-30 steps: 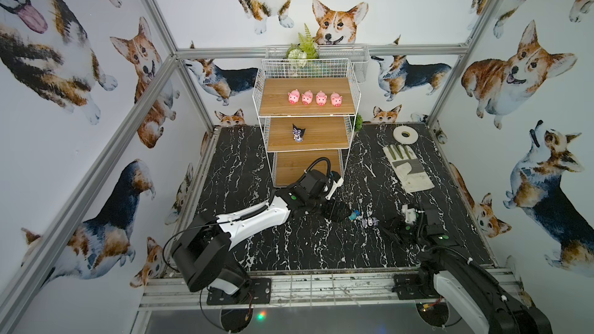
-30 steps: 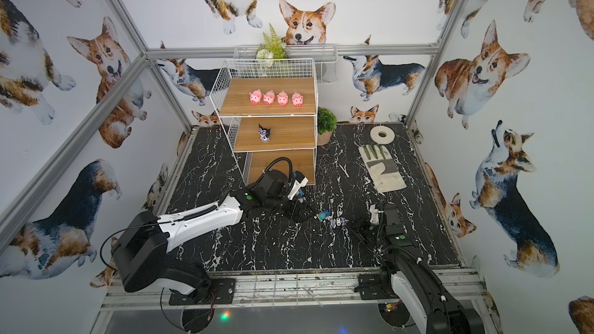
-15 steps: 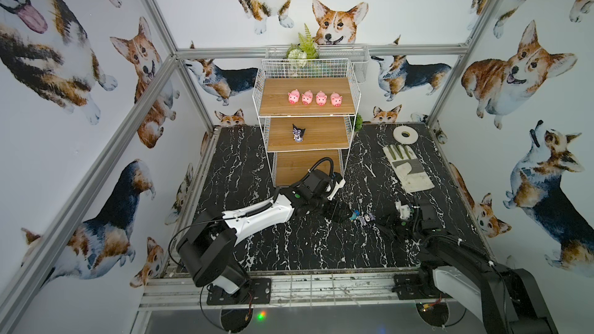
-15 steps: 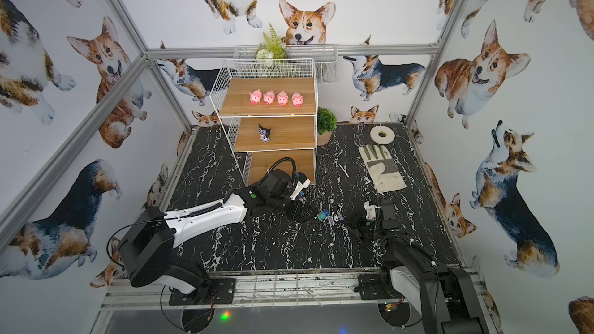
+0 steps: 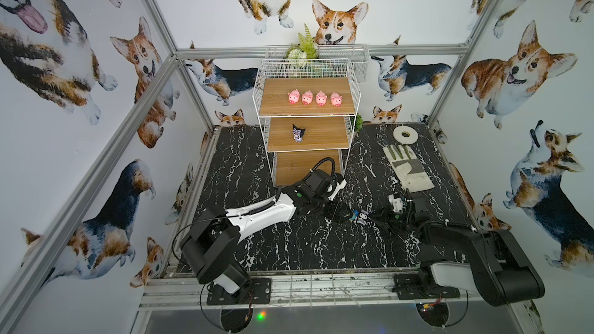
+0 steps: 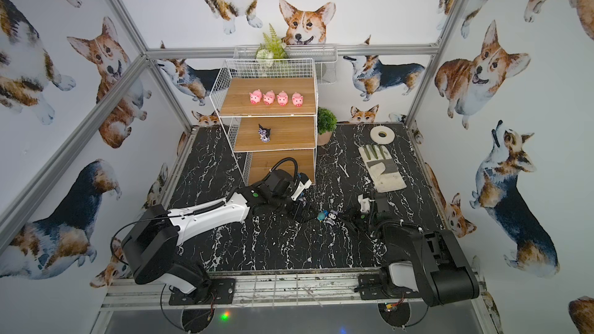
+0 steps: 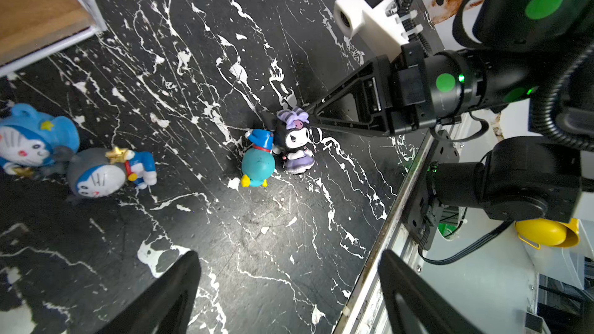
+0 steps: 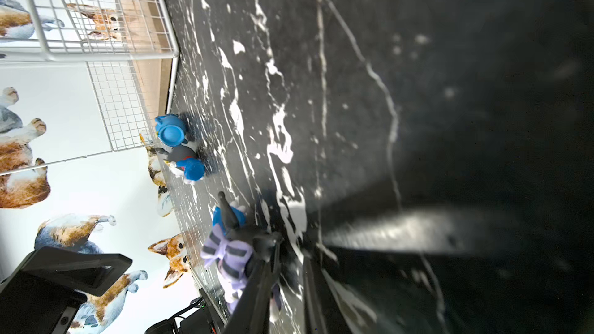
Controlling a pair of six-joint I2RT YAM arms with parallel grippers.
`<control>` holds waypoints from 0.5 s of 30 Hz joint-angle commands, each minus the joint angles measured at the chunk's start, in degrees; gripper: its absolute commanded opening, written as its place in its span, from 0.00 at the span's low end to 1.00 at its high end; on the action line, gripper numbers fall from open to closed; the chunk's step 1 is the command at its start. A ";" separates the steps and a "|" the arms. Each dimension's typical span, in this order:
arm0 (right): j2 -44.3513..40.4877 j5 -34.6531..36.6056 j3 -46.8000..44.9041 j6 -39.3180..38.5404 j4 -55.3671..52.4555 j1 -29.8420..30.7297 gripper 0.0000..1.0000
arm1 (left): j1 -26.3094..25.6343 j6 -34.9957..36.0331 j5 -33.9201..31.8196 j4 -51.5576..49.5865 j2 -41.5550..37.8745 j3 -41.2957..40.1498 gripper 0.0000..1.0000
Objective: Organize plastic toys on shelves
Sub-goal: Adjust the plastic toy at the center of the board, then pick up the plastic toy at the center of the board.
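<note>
Several pink pigs line the top shelf, and a black-and-purple figure stands on the middle shelf. On the floor, a second black-and-purple figure lies against a teal-blue figure. My right gripper has its tips at that figure's bow and ear, jaws narrowed to a slit. Whether they pinch it is unclear. My left gripper hangs open over bare floor near them. Two more blue figures lie by the rack.
A work glove and a tape roll lie at the back right. A potted plant stands beside the rack, a wire basket hangs behind it. The metal front rail edges the floor.
My right arm has reached left to the black-and-purple figure on the floor, and its jaws have narrowed. The left arm has hardly moved.
</note>
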 commanded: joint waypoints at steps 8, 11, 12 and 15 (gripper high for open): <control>-2.87 0.34 3.44 -5.43 -7.78 -2.84 0.26 | -0.15 0.91 0.42 -2.03 1.10 0.68 0.90; -4.03 -0.54 4.80 -6.71 -9.94 -3.93 0.27 | -0.48 0.84 0.17 -2.11 1.60 0.84 0.89; -3.99 -1.45 5.58 -7.35 -10.49 -3.89 0.29 | -0.74 0.95 0.11 -2.16 1.80 0.96 0.88; -2.98 -2.70 7.74 -8.40 -12.69 -3.76 0.36 | -1.62 1.24 -1.15 -2.29 2.48 1.27 0.88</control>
